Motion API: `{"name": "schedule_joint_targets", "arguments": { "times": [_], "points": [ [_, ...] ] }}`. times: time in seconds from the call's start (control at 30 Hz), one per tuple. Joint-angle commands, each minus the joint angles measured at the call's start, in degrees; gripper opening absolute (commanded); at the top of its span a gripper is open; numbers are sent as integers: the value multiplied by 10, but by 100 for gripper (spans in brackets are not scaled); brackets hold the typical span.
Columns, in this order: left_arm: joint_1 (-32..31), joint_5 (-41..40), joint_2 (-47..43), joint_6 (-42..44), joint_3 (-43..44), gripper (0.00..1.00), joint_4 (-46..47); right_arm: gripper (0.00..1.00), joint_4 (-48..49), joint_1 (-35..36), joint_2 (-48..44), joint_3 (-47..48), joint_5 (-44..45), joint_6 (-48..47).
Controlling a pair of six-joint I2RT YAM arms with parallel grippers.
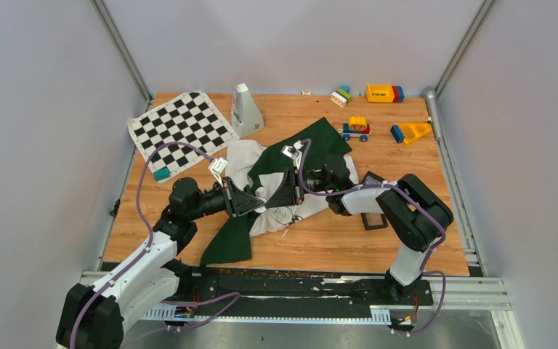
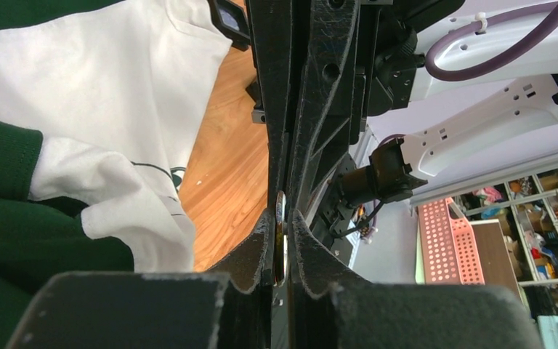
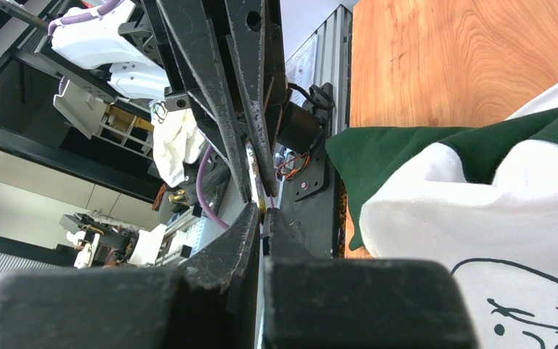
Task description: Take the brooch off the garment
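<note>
L arm runs from its base up and to the right, forearm about level, left gripper (image 1: 256,203) pointing right. R arm is folded at the elbow, forearm coming back leftward, right gripper (image 1: 276,196) pointing left. So I've got the two nose to nose above the white chest of the shirt (image 1: 243,163), near the middle of the table (image 1: 320,240).

On L wrist cam my fingers (image 2: 256,249) are pinching the brooch (image 2: 280,240), a thin gold disc seen edge-on, w/ the R fingers coming in from the top onto its upper edge. On R wrist cam the fingers (image 3: 232,240) are pressed nearly together w/ a yellowish sliver at the tips, so both sides look clamped on the brooch.

Shirt sits off to one side in both wrist views, apart from the brooch, not touching it.

Print on the chest is a black line drawing (image 3: 516,305); can't make out any letters. White tags (image 1: 218,166) on the arm cables are too small to read.
</note>
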Motion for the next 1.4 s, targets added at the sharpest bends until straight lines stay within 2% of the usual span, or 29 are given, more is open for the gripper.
{"name": "schedule_joint_targets", "arguments": {
  "times": [0.0,0.2,0.4,0.53,0.67,0.83,0.9,0.93,1.0,1.13,1.23,1.37],
  "points": [
    [-2,-7,-2,15,-2,6,15,0,45,3,4,15,-7,5],
    [-2,-18,-22,40,7,1,-43,0,45,2,7,15,-7,8],
    [-2,-55,-49,101,41,0,-166,0,48,-1,5,14,-8,10],
    [-2,-60,-52,116,50,1,-189,0,45,-1,4,15,-7,9],
    [-2,-54,-47,122,60,12,-203,0,35,-2,6,18,-6,5],
    [-2,-65,-48,149,89,15,-270,0,22,-2,3,19,-4,-4],
    [-2,-67,-49,151,92,21,-276,0,15,-2,2,20,-4,-8],
    [-2,-66,-49,150,92,30,-275,0,13,-2,2,21,-3,-8],
    [-2,-59,-50,141,88,39,-262,0,11,-2,4,21,-4,-9],
    [-2,-27,-49,106,70,51,-207,0,9,-2,5,23,-3,-10],
    [-2,-12,-48,80,62,54,-165,0,5,-2,5,23,-3,-14],
    [0,2,-56,53,44,51,-123,0,7,-2,7,23,-3,-11]
  ]
}}
